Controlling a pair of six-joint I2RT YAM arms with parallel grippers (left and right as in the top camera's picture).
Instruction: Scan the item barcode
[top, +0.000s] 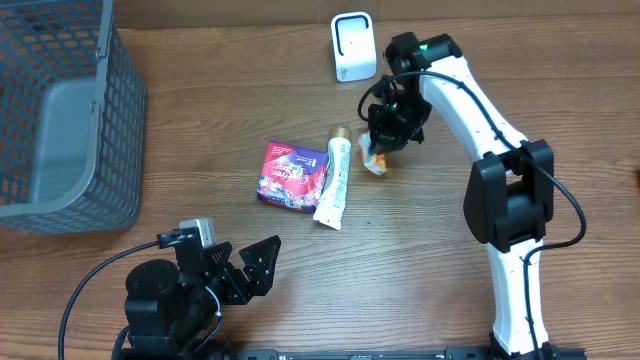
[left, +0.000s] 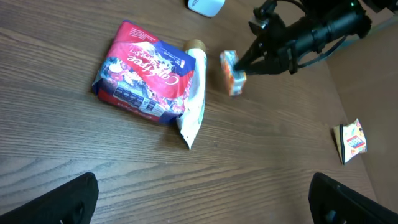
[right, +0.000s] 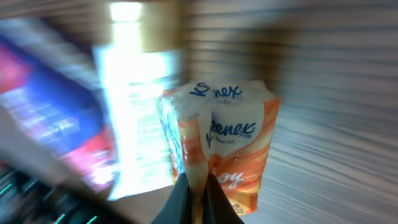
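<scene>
1. Brown wood-grain table (top: 200, 120) fills every view, and the overhead view shows two arms at it.
2. At the far left stands one grey plastic mesh basket (top: 125, 150), its slatted walls cut off by the frame edge. A broad strip of bare wood lies between it and the goods in the middle.
3. At the front left the left gripper (top: 245, 258) hangs with its black fingers spread wide, grasping nothing. Clear tabletop stretches ahead of it up to the goods.
4. Left of centre lies one flat, glossy red-and-purple packet (top: 290, 175).
5. Its right edge touches one soft white tube (top: 335, 185) with a gold cap, lying lengthwise with the cap toward the far side.
6. Just right of the tube's cap is one Kleenex tissue pack (right: 230, 137), a crinkly orange-and-white film wrap. The right gripper (right: 198, 196) has its dark fingers clenched on the pack's edge. The pack sits tilted and apart from the tube, and whether it touches the wood cannot be told.
7. Behind the pack, near the table's far edge, stands one small white barcode scanner (top: 353, 45), rounded and upright, with a short gap between it and the gripper.
8. Well to the right, seen only by the left wrist camera, lies one small orange-and-white sachet (left: 351, 138), right by the table's edge.
</scene>
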